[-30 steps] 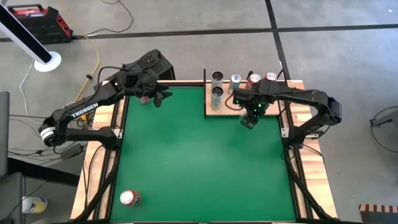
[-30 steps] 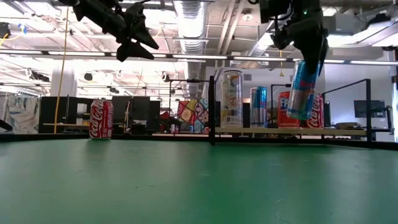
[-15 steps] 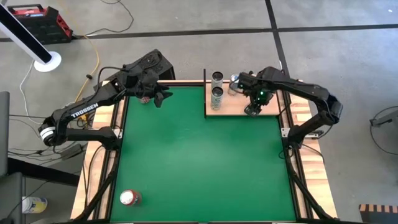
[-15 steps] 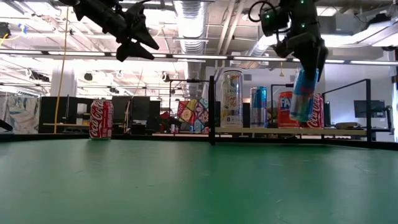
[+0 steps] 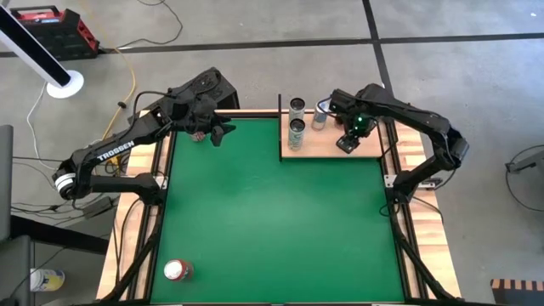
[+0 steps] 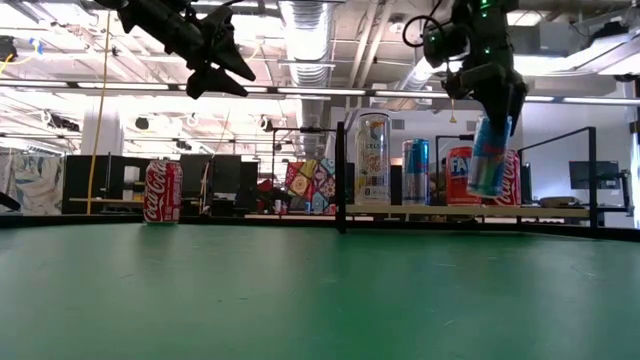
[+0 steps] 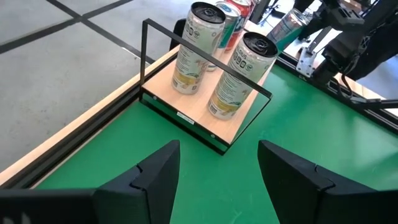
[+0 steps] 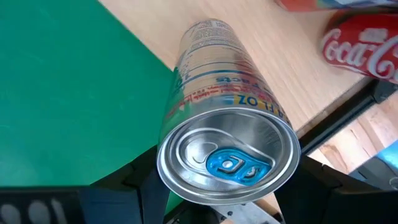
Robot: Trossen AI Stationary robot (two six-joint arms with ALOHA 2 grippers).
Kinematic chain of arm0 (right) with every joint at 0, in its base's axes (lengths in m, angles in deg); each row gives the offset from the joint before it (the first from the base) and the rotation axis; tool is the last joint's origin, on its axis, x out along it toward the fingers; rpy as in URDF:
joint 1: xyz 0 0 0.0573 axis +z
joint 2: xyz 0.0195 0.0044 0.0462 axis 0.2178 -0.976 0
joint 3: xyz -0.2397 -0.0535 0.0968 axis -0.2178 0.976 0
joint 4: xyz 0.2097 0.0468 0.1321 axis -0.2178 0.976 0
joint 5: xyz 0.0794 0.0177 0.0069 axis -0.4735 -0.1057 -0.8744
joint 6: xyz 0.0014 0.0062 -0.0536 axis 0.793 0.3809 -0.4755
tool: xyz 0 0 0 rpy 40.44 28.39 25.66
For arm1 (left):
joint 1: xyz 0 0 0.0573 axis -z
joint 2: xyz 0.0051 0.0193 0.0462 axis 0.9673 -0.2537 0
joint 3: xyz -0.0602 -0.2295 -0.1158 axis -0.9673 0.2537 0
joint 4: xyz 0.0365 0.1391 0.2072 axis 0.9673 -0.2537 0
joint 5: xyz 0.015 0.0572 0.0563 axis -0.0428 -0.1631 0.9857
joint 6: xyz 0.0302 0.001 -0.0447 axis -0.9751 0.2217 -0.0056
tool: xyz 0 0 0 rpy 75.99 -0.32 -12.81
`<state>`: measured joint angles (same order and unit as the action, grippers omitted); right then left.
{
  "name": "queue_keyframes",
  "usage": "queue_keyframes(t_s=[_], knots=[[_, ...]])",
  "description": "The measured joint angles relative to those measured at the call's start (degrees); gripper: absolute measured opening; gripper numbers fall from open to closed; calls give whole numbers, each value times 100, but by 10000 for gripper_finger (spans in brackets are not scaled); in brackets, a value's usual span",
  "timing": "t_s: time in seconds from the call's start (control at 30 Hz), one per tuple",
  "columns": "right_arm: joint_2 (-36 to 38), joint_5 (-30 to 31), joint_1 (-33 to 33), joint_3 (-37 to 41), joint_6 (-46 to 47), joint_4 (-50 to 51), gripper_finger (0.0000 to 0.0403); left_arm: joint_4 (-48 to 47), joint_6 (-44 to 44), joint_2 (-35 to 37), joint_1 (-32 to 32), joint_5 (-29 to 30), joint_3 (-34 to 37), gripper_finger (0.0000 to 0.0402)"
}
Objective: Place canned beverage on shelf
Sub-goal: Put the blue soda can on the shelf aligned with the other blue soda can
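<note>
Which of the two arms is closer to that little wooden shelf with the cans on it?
Right. The right gripper hangs over the shelf, holding a blue can. The left gripper hovers beside the shelf, over the green felt.

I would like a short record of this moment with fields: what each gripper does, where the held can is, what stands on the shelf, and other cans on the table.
right gripper: shut on the slim blue can, above the shelf
held can: tilted, in the air, not yet on the wood
on shelf: two tall pale cans, a blue-and-silver can, two red cans
left gripper: open, waiting high over the table's far left corner
other cans: red cola can at far left; red can at near left
</note>
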<state>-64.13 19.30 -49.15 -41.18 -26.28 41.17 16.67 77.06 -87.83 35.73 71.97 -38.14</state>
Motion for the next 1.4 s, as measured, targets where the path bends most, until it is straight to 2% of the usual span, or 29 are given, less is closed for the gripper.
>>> queue_keyframes(t_s=[0.53, 0.97, 1.1, 1.4], knots=[[0, -39, -440, 0, -442, 21, 260, 2, -103, 0, -2, 26, 0, 201], [2, -43, -447, 49, -535, -20, 260, 2, -161, 0, -2, 24, 0, 201], [7, -307, -453, 156, -555, -42, 260, 4, -196, 0, -2, 24, 0, 201], [7, -346, -501, 310, -472, -97, 260, 4, -277, 0, 0, 22, 0, 201]])
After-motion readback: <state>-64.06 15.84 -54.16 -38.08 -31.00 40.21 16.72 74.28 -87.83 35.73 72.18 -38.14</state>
